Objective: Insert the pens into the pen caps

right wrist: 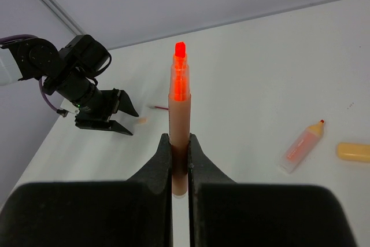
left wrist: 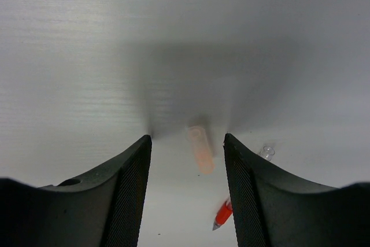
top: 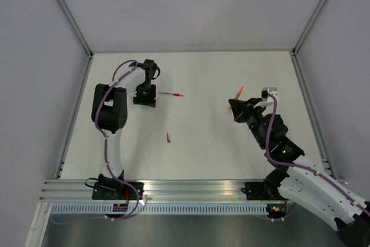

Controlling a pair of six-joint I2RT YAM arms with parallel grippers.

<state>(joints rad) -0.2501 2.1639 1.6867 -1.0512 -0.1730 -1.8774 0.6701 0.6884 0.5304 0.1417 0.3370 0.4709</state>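
Observation:
My right gripper (right wrist: 179,138) is shut on a pinkish-orange pen (right wrist: 180,105) and holds it upright above the table, with its glowing red tip (right wrist: 180,50) on top. In the top view this gripper (top: 235,109) is at the right middle, with the pen tip (top: 239,91) sticking out. My left gripper (left wrist: 187,138) is open and low over the table. A pale orange cap (left wrist: 200,148) lies on the table just ahead, between the fingers. A slim red pen (top: 171,94) lies to its right, and its tip (left wrist: 222,214) shows beside the right finger.
A second orange pen (right wrist: 302,146) and a stubby orange cap (right wrist: 354,152) lie on the table at the right of the right wrist view. A small red piece (top: 168,137) lies mid-table. A tiny clear piece (left wrist: 266,153) sits by the left gripper's right finger.

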